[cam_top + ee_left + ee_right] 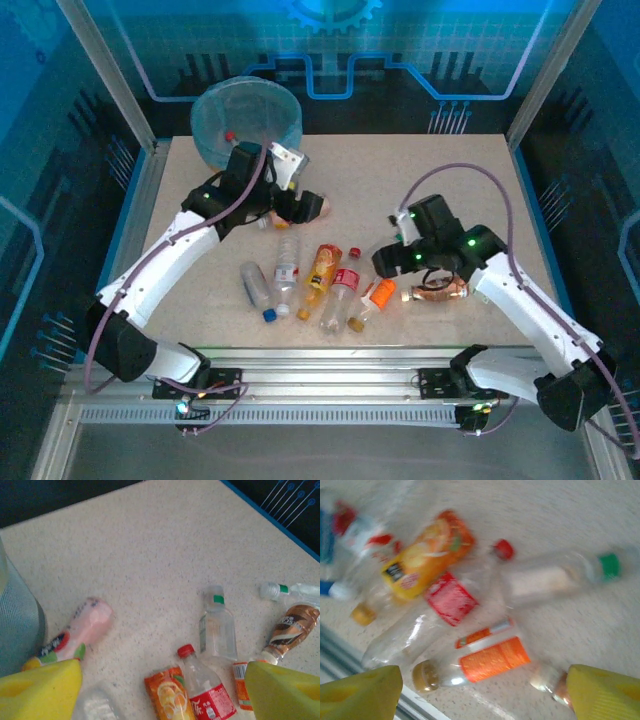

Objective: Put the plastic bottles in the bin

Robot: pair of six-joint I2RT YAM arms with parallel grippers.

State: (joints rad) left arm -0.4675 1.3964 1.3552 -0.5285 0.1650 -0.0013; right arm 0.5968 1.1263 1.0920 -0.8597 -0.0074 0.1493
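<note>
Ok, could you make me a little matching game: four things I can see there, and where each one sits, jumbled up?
1 bin
2 pink bottle
3 brown-label bottle
4 orange juice bottle

A toward the right of the bottles
B standing upright, far left
C middle of the bottle cluster
D lying apart, between bin and cluster

Pairs: 1-B, 2-D, 3-A, 4-C

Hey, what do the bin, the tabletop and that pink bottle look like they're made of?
Bin: probably thin plastic, pale blue and translucent, with tinted walls you can see through.
Tabletop: matte beige surface with fine speckles, either stone-look laminate or composite; the look leaves it open.
Pink bottle: seemingly opaque pink plastic with a soft sheen.
</note>
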